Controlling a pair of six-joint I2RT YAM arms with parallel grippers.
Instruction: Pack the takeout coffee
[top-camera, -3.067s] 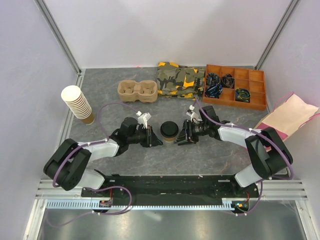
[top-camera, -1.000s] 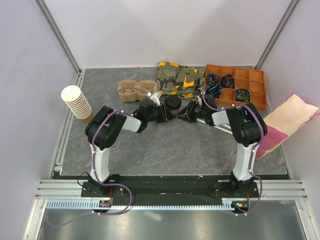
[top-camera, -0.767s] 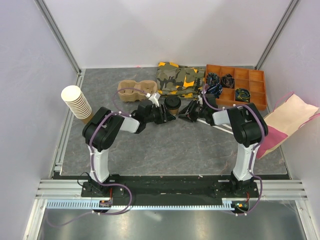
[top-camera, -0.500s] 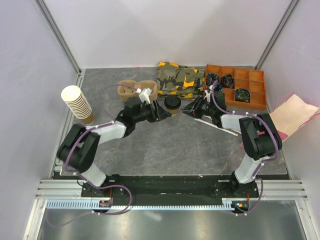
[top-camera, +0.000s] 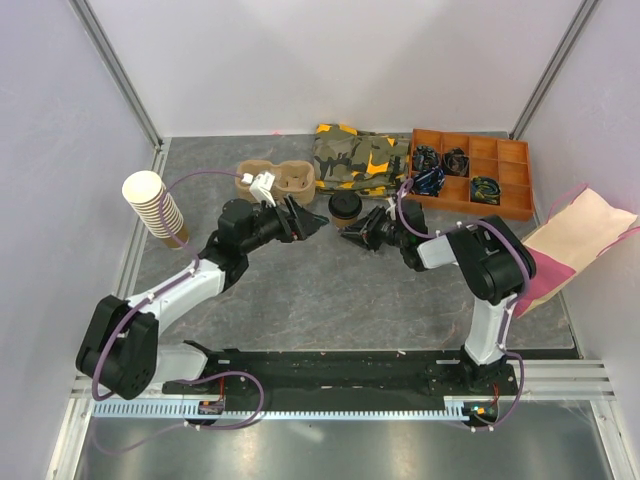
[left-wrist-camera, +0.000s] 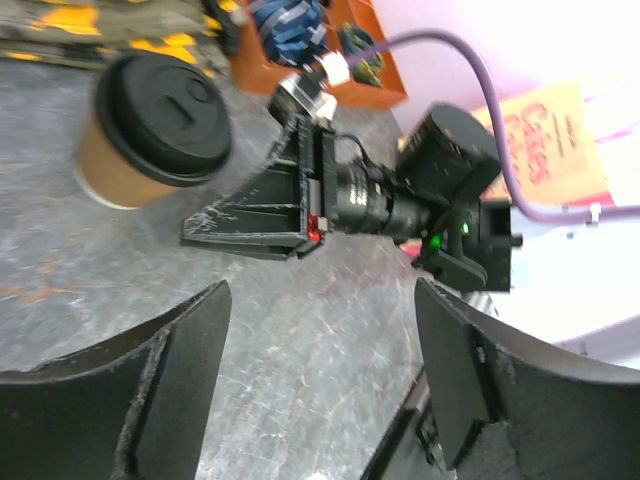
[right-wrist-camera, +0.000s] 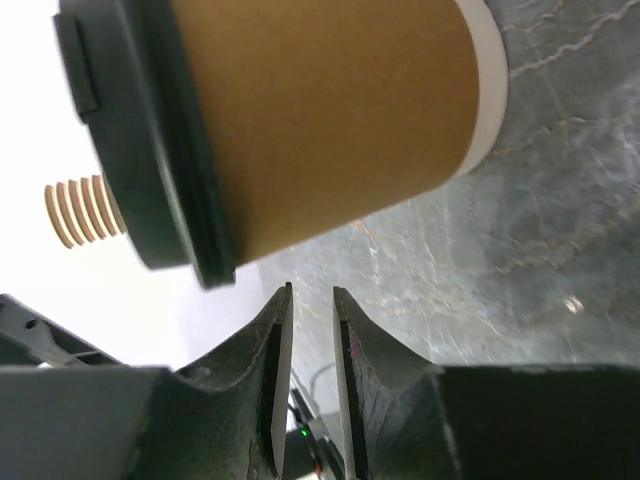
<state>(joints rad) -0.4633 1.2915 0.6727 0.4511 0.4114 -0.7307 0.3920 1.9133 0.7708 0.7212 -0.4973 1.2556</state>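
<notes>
Top external — takeout coffee (top-camera: 345, 207) just beyond left pincer (top-camera: 312, 222) and right pincer (top-camera: 346, 235).

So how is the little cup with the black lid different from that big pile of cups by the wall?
The takeout coffee wears a black lid; the stack of cups has none, so its top is open. The takeout coffee is one short cup; the stack of cups is many nested together, much taller. The coffee stands mid-table near the back; the stack stands at the left edge. Both are tan paper cups.
</notes>
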